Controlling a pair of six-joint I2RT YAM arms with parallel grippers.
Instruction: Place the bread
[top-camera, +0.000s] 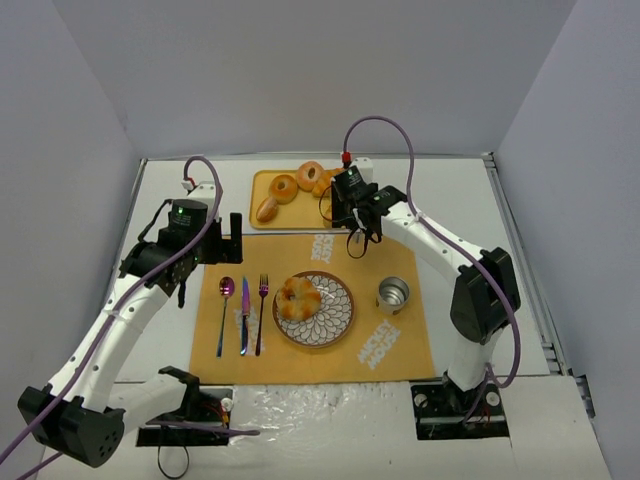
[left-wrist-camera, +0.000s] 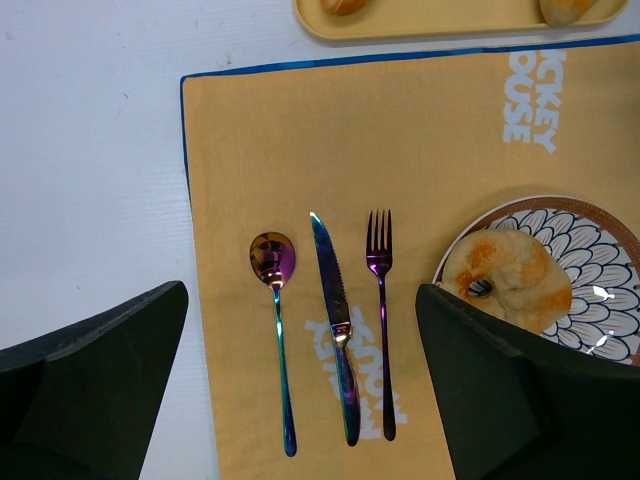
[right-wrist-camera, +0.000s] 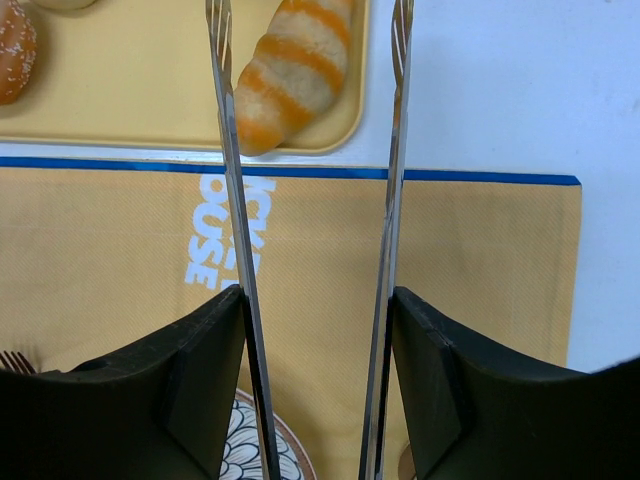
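Note:
A pale round bread (top-camera: 298, 297) (left-wrist-camera: 510, 280) lies on the flower-patterned plate (top-camera: 338, 318) (left-wrist-camera: 610, 250) on the orange placemat. Other breads rest on the yellow tray (top-camera: 258, 182): a striped roll (right-wrist-camera: 300, 65) (top-camera: 325, 182), a ring (top-camera: 284, 188) and another ring (top-camera: 310, 174). My right gripper (top-camera: 353, 218) (right-wrist-camera: 315, 330) is shut on metal tongs (right-wrist-camera: 228, 150), whose two arms stand apart with nothing between them; their tips reach the tray's near edge by the striped roll. My left gripper (top-camera: 228, 240) (left-wrist-camera: 300, 290) hangs open above the cutlery.
A spoon (left-wrist-camera: 276, 300), knife (left-wrist-camera: 335, 320) and fork (left-wrist-camera: 382, 310) lie side by side left of the plate. A metal cup (top-camera: 392, 295) stands right of the plate. Grey walls close the table on three sides.

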